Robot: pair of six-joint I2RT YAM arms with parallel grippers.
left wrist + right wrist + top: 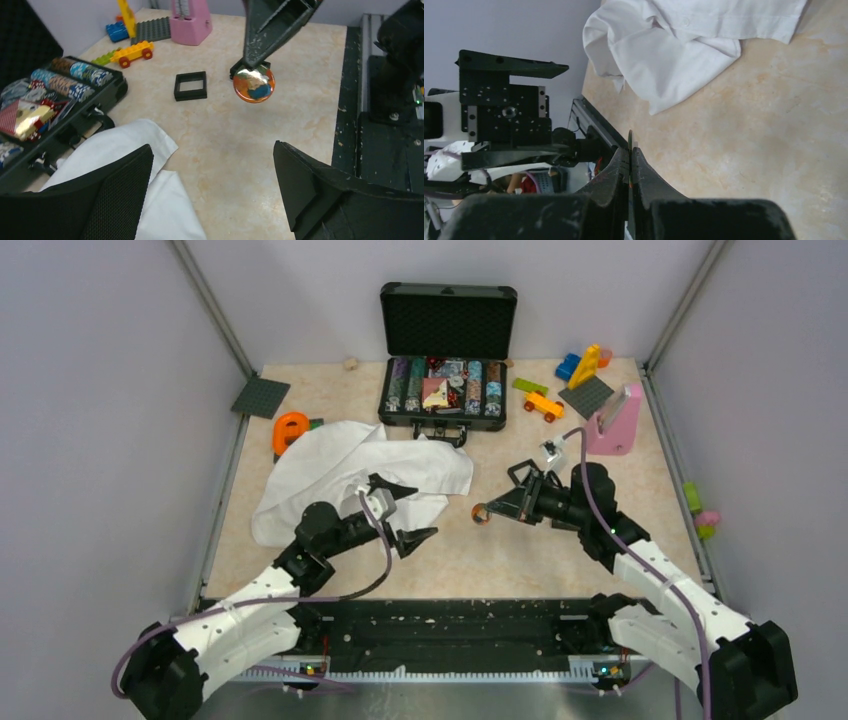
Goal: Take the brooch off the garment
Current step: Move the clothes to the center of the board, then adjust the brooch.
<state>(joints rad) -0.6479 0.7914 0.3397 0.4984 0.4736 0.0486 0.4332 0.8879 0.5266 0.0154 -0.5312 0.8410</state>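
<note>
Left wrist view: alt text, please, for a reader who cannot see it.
The right claw grips a round orange-and-blue brooch by its edge over the table, apart from the white shirt at lower left. The left claw stands open in the foreground; a black square frame lies behind.

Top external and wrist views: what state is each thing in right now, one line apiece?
brooch: clear of the garment, held in the air.
right claw: shut on the brooch.
left claw: open, empty.
white shirt: crumpled on the table, no brooch showing on it.
poker chip case: lid open.
black square frame: lying flat, empty.
</note>
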